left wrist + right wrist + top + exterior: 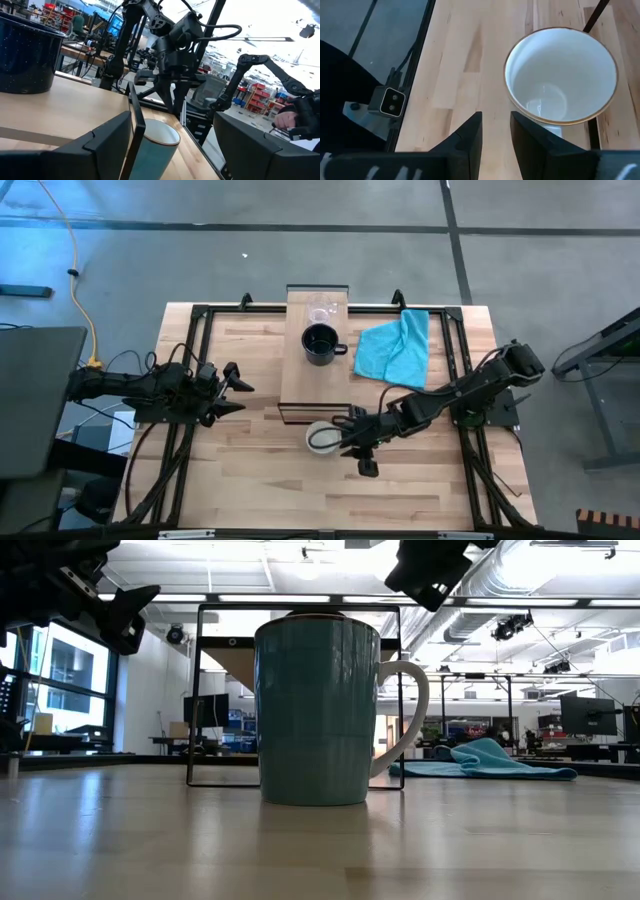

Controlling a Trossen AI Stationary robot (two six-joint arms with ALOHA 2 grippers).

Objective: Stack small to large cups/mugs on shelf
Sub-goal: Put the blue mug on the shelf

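Looking down from the high view, I see the table (250, 480), pale butcher-block wood inside a dark frame, with its near edge cut off by the picture. On it lies the shelf (300, 375), a long narrow light-wood board; the dark frame beneath it shows only at its near end. A turquoise cloth (398, 348) sits crumpled just beside the shelf on the right.

My left arm waits at the table's left edge, its left gripper (234, 392) with fingers spread apart and holding nothing. My right arm reaches in from the right, and the right gripper (352, 432) is just beside the white mug (322, 437), which stands upright on the table off the shelf's near end. In the right wrist view the two dark fingers (470, 137) are nearly together with only a narrow gap, gripping nothing, and the mug's round brown-edged rim (561, 75) lies ahead of them and to one side. Its handle shows only in part in that picture; the low view shows it (408, 720) better, though the mug's outside reads teal there.

The black mug (320, 344) stands on the shelf, handle toward the cloth, its speckled glossy side partly cut off in the left wrist view. The glass cup (322, 312) stands just beyond it on the shelf, so clear I can barely trace its outline.
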